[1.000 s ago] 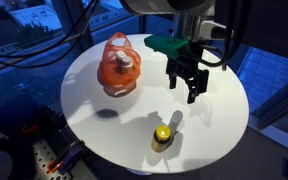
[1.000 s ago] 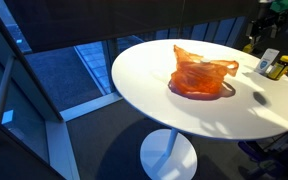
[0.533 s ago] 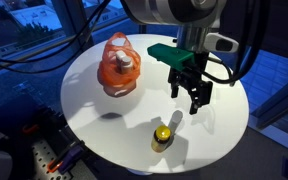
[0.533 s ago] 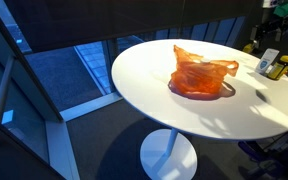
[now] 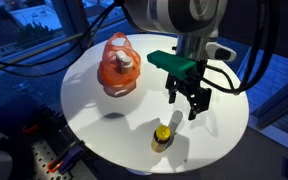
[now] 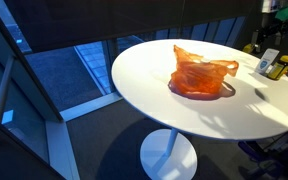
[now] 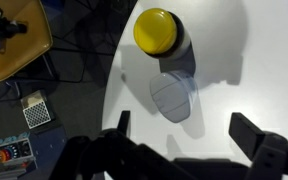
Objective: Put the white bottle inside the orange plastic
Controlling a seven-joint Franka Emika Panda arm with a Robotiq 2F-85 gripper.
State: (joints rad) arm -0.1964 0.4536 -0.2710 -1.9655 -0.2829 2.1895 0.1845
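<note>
Bottle (image 5: 162,137) on table (image 5: 94,112), outside orange plastic (image 5: 117,68), claw (image 5: 182,105) spread

Round white table (image 5: 94,100): orange plastic bag (image 5: 118,65), apparently yellow-capped bottle (image 5: 162,136).

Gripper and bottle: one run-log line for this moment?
gripper: open, empty, above table | bottle: upright, ungrasped | orange bag: on table, apart from bottle

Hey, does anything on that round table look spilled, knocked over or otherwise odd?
Nothing spilled or toppled. The yellow-capped bottle stands upright near the open claw. Only oddity: the crumpled orange plastic bag seems to hold a pale object already.
</note>
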